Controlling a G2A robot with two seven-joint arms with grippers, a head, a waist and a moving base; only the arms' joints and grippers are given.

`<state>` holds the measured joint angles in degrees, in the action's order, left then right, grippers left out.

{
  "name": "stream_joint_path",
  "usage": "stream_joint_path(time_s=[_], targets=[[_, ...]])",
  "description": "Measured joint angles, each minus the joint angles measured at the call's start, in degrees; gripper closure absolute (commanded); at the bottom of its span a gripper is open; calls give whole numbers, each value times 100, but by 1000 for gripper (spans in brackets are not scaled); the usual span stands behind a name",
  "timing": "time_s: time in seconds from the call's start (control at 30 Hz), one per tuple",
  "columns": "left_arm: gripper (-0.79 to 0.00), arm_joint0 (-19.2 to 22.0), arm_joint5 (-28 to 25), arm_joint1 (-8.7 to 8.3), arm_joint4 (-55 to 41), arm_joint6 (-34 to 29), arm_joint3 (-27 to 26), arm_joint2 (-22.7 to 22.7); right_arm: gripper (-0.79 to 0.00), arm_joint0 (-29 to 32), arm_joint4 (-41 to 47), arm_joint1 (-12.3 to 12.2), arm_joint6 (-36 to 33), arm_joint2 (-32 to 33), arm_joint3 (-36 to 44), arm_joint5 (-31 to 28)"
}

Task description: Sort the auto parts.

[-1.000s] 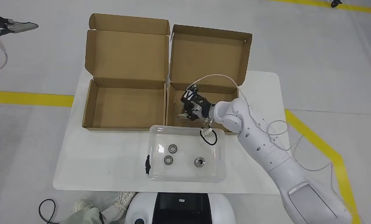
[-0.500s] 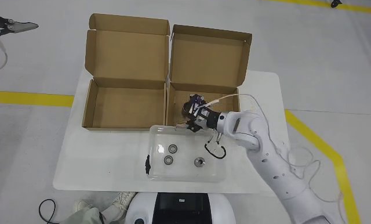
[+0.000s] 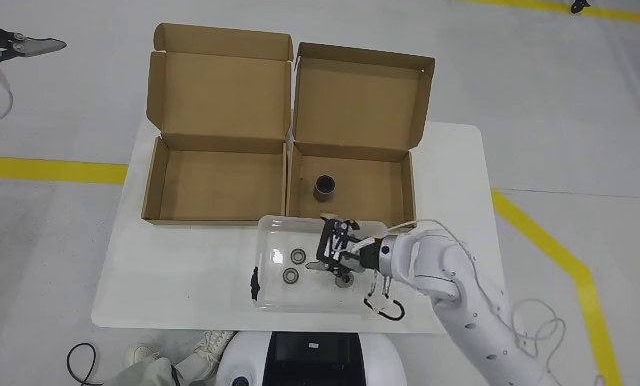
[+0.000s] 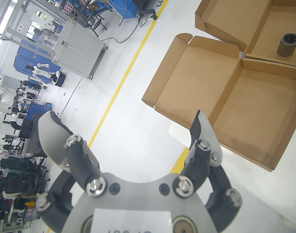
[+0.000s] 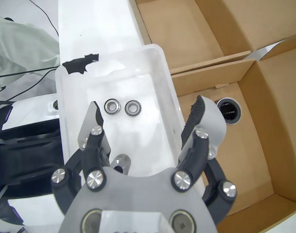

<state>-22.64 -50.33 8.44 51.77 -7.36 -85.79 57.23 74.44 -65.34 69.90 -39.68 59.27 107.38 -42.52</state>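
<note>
Over the clear plastic tray (image 3: 268,226) my right gripper (image 3: 335,254) hangs open with nothing between its fingers. In the right wrist view the gripper (image 5: 146,112) points at two small ring bearings (image 5: 111,105) (image 5: 132,107) lying side by side on the tray floor. A flanged metal part (image 5: 121,162) lies close under the gripper's base. A dark cylinder (image 3: 324,188) stands upright in the right cardboard box (image 3: 390,201). My left gripper (image 4: 124,122) is open and empty, held high off to the side of the boxes.
The left cardboard box (image 3: 210,186) holds nothing, and both boxes have their lids folded back. A strip of black tape (image 3: 255,283) sticks to the tray's left rim. The white table (image 3: 180,276) has bare room left of the tray.
My right gripper has drawn back from the right box, over its front wall, to above the tray. The dark cylinder now shows standing alone in that box.
</note>
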Motion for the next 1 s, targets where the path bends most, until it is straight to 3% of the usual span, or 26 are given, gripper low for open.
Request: stream_joint_path(time_s=[0.4,0.77,1.0], targets=[[-785,0,0,0,0,0,0,0,-631,585,-153,-155,-734,194,211,541],[-785,0,0,0,0,0,0,0,-563,642,-57,-204,-1134,39,70,783],[-785,0,0,0,0,0,0,0,-563,653,84,-234,-1368,-86,-32,838]])
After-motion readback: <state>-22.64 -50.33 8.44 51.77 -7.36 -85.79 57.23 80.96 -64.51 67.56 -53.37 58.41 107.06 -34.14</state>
